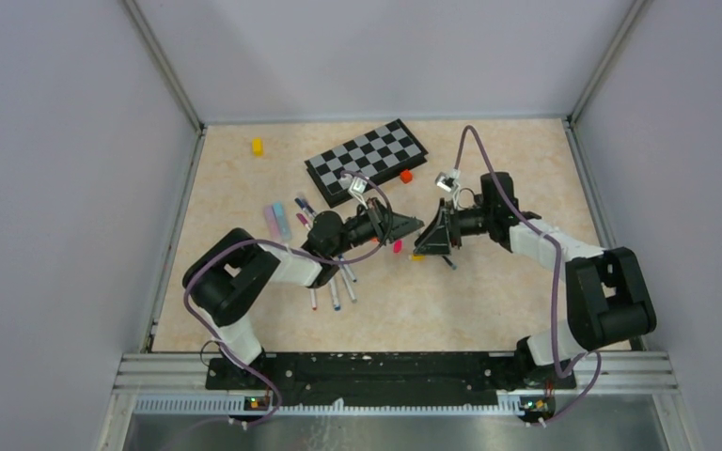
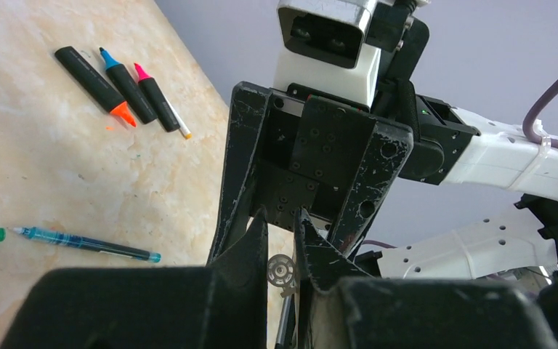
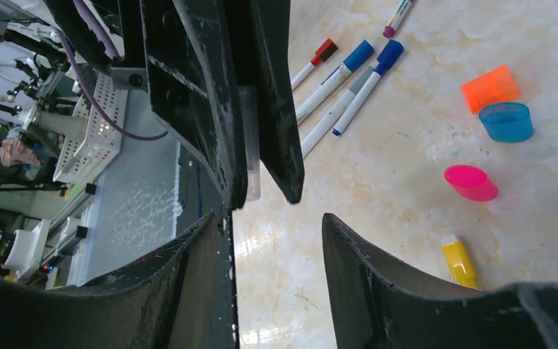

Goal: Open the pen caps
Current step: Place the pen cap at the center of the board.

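1. We see the left gripper [image 1: 408,226] pinched narrow on a slim pen with a pale, translucent barrel [image 3: 253,156]. It holds the pen off the marbled beige table [image 3: 407,218], with one end poking out toward the other arm.
2. The right gripper [image 3: 270,225] faces that end from just in front, its jaws apart and nothing between them.
3. We cannot tell whether a cap sits on the protruding end; what shows looks clear.
4. A stubby orange cap [image 3: 490,87], a round blue cap [image 3: 505,121] and a pink cap [image 3: 471,182] lie loose on the table nearby. A white marker with a red cap [image 3: 325,51] and a white marker with a blue cap [image 3: 358,54] look unopened.
5. If a cap is there, we would centre the open jaws on the pen's axis and close on the cap alone, never the barrel.
6. We would pull straight along the pen while the left grip stays firm; a sideways tug could twist the pen out.
7. We would release the cap low over bare table, clear of the other pens.
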Motion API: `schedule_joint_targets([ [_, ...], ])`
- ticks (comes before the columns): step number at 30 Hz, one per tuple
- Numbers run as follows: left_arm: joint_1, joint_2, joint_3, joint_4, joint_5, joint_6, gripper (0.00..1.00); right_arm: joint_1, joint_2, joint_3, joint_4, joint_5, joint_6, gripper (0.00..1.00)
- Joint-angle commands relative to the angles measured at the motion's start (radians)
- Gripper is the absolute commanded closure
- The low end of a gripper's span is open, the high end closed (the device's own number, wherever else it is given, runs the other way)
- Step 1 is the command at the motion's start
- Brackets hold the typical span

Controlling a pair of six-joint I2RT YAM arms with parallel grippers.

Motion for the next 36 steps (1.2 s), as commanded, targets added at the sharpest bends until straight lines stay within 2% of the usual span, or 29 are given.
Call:
schedule_joint_targets([
  [1, -0.015, 0.022, 0.038, 0.045, -0.02, 0.041, 0.99, 0.012, -0.007, 0.017, 0.156, -0.016, 0.139, 0.47],
  [5, -0.026, 0.032, 0.047, 0.042, -0.022, 0.049, 0.99, 0.012, -0.011, -0.004, 0.247, 0.01, 0.246, 0.47],
  [10, -0.045, 0.032, 0.051, 0.044, -0.045, 0.068, 0.99, 0.013, -0.003, -0.049, 0.417, 0.052, 0.421, 0.53],
  [13, -0.051, 0.035, 0.051, 0.052, -0.058, 0.067, 0.99, 0.018, 0.003, -0.071, 0.497, 0.053, 0.481, 0.67],
  [20, -0.057, 0.037, 0.051, 0.062, -0.068, 0.064, 0.99, 0.021, 0.007, -0.067, 0.506, 0.051, 0.48, 1.0],
  [28, -0.057, 0.022, 0.036, 0.086, -0.091, 0.065, 0.9, 0.021, 0.014, -0.064, 0.495, 0.053, 0.471, 0.99],
  [30, -0.057, 0.012, 0.031, 0.087, -0.101, 0.072, 0.91, 0.021, 0.02, -0.062, 0.504, 0.039, 0.476, 0.81],
  [32, -0.057, 0.005, 0.028, 0.083, -0.108, 0.078, 0.92, 0.021, 0.021, -0.061, 0.513, 0.031, 0.483, 0.74],
  [36, -0.057, -0.002, 0.017, 0.085, -0.123, 0.076, 0.93, 0.022, 0.022, -0.064, 0.538, 0.015, 0.498, 0.69],
])
